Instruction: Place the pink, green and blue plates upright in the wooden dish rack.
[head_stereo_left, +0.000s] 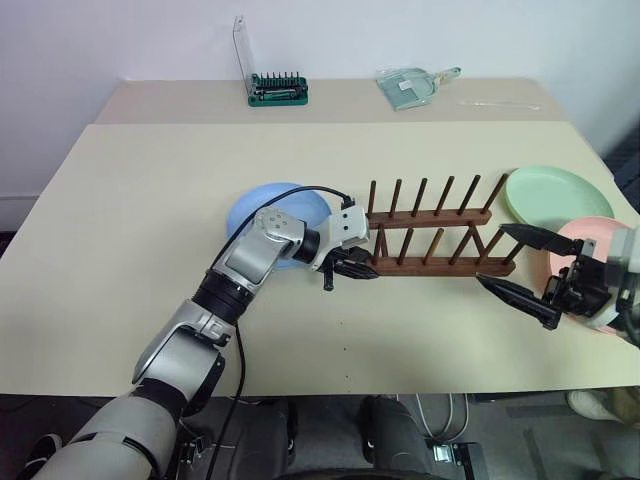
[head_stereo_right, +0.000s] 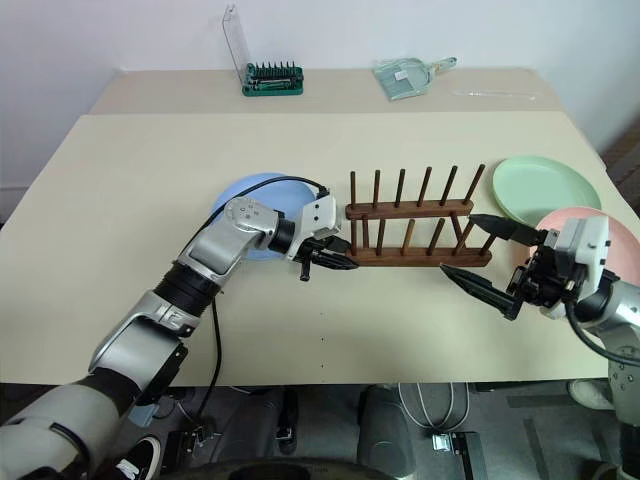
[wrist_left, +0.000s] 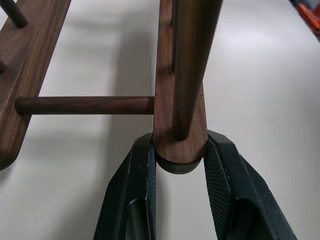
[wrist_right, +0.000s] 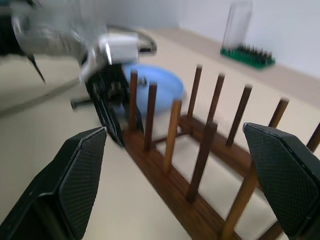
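While clamped by the left gripper (wrist_left: 180, 165), dark wooden dish rack (head_stereo_left: 440, 240) rail's rounded end; right gripper (head_stereo_left: 520, 265) spread.

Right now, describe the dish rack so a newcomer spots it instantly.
On the tan table, look just right of centre, between the blue plate and the green plate. The rack is dark brown wood: two parallel rails, each with a row of slim upright pegs. The left gripper clamps its near rail's end, and it holds no plates.
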